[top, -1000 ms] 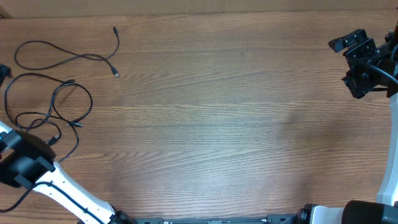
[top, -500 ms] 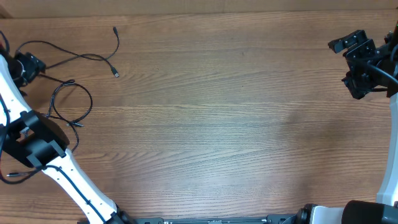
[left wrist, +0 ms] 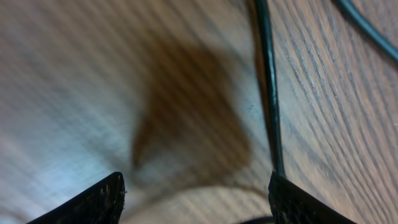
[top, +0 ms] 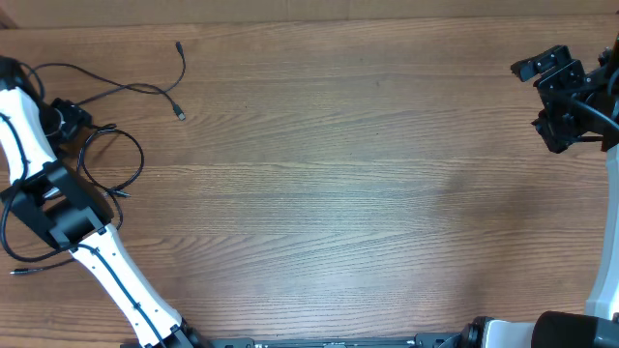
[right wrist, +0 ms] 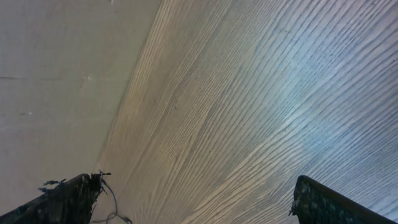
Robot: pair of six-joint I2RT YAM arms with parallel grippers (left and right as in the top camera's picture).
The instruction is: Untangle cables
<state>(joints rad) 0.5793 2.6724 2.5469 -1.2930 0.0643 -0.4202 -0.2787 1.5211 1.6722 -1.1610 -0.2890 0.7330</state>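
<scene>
Honestly this looks like early days for the untangling. In the overhead view all the cabling sits along the left side of the frame on the wooden table [top: 338, 193]. The thin black cable [top: 145, 89] snakes out toward the top with both plug ends lying free, so that one looks mostly laid out. The looped cable [top: 141, 160] below it crosses over itself at least once, and a loose end trails out at the lower left edge. Whether the two are hooked together near the arm I can't tell, the arm covers that bit. The left gripper [top: 66, 118] is right in among them. In its wrist view the left gripper [left wrist: 196, 199] has its jaws spread wide with nothing between them, and one black strand [left wrist: 267, 93] runs down the wood to just by the right-hand fingertip. The right gripper [top: 547, 97] is parked way off at the upper right, well apart from any cable. Its own camera shows the jaws wide apart over bare wood, holding nothing. So I'd say the separating is mostly left to do. No brands, labels or writing readable anywhere.
</scene>
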